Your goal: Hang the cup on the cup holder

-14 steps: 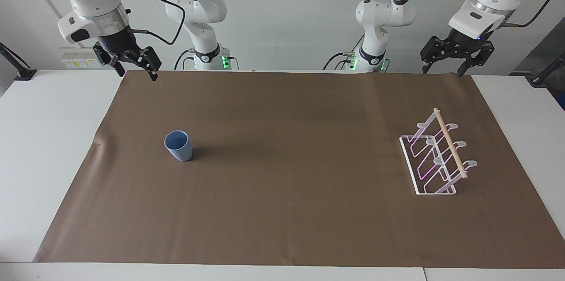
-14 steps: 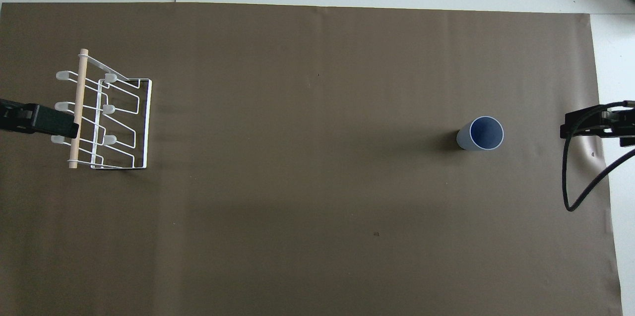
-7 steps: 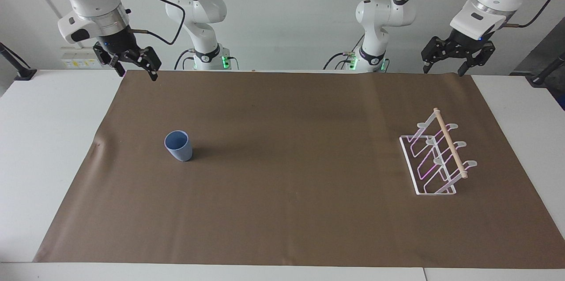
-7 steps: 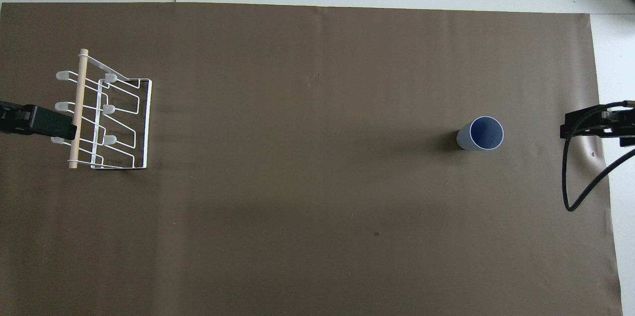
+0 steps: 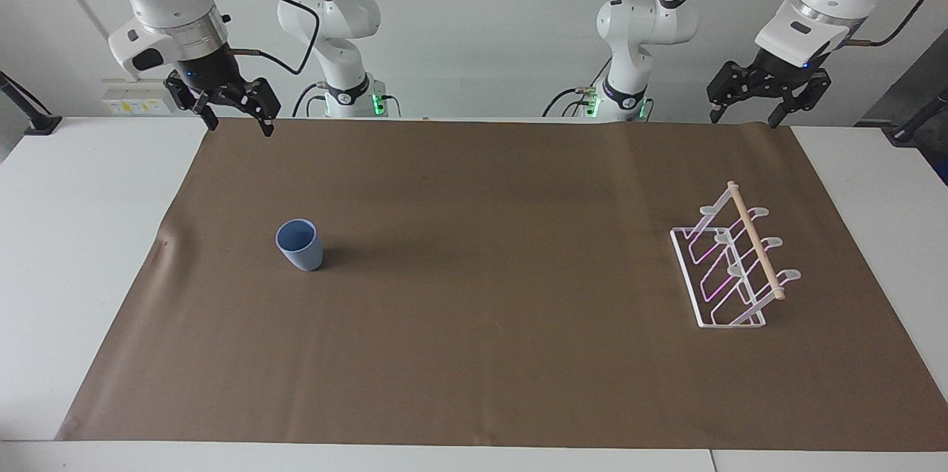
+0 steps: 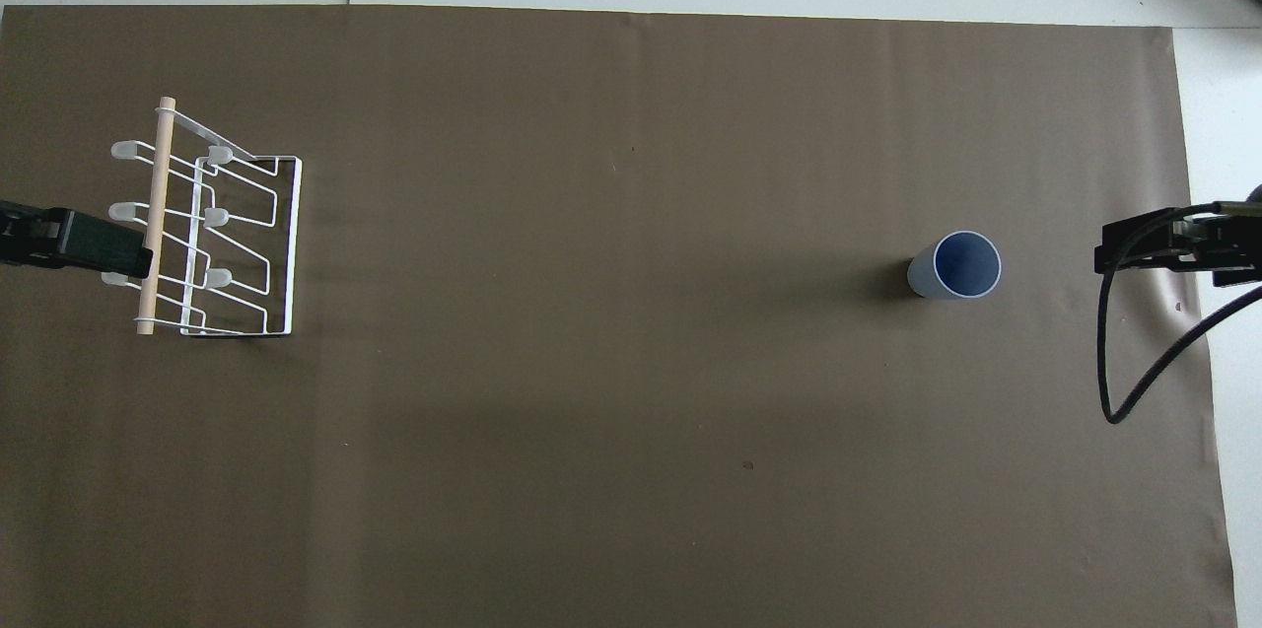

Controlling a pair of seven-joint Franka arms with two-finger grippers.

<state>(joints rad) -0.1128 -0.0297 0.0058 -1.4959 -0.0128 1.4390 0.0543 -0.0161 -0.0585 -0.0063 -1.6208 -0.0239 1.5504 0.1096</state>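
The light-blue cup (image 5: 300, 246) stands upright, mouth up, on the brown mat toward the right arm's end of the table; from overhead the cup (image 6: 954, 265) shows its open rim. The white wire cup holder (image 5: 754, 238) with its wooden dowel stands toward the left arm's end, and the cup holder (image 6: 158, 214) carries nothing on its prongs. My right gripper (image 5: 238, 124) hangs open and empty high over the middle of the mat's right end, apart from the cup. My left gripper (image 5: 744, 116) hangs open and empty high over the middle of the mat's left end.
A brown paper mat (image 5: 474, 368) covers most of the white table (image 5: 74, 250). In the overhead view the left gripper (image 6: 108, 253) overlaps the rack's dowel end and the right gripper (image 6: 1134, 253) shows beside the cup, trailing a black cable (image 6: 1109, 391).
My right gripper has shifted a little toward the table's middle, closer to the cup. The left gripper has barely moved. Cup and rack are unmoved.
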